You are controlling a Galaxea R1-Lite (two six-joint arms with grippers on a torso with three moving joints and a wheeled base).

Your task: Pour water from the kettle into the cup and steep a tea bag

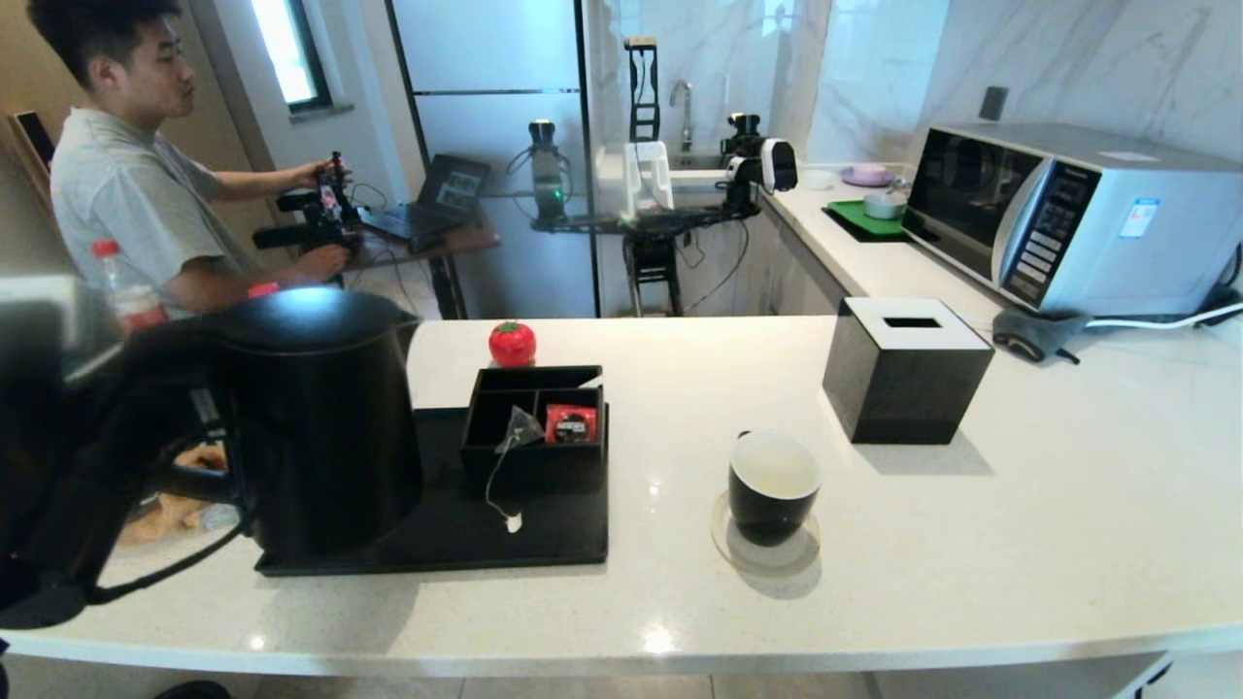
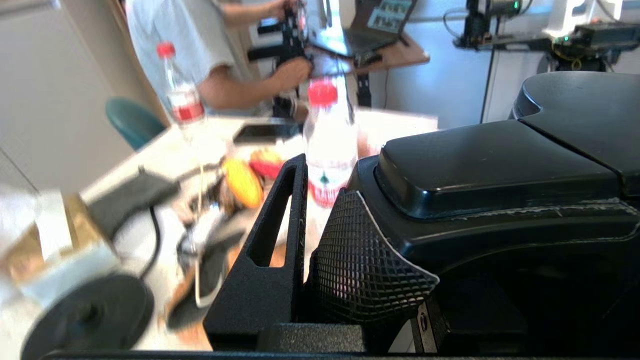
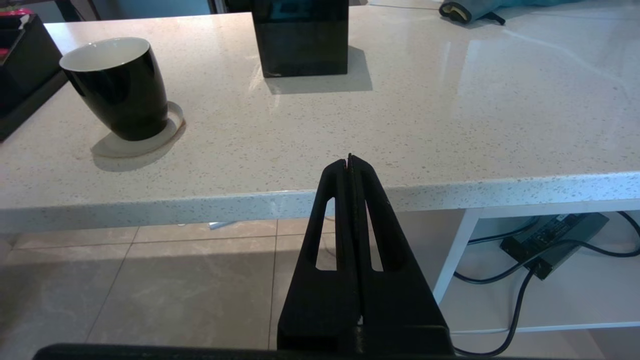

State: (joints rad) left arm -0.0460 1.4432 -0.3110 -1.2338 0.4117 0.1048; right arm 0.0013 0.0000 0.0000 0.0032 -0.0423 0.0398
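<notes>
Kettle [image 1: 316,427] work comes first: the left gripper [image 2: 320,240] is clamped on the matte black handle, the tall tapered body over the black tray's [image 1: 544,544] left end. Pouring calls for a carry across to the glossy, white-lined cup [image 1: 774,485] on its coaster, then a slow tip. The tea bag [image 1: 521,429], a gauzy pyramid, waits in its box; the right gripper [image 3: 350,165] sits pinched empty below the counter edge.

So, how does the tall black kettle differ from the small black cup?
The tall matte black kettle is far bigger than the small glossy black cup. The kettle has its lid on and is held above the black tray; the cup is open, white inside, on a round coaster. Both are black and upright.
</notes>
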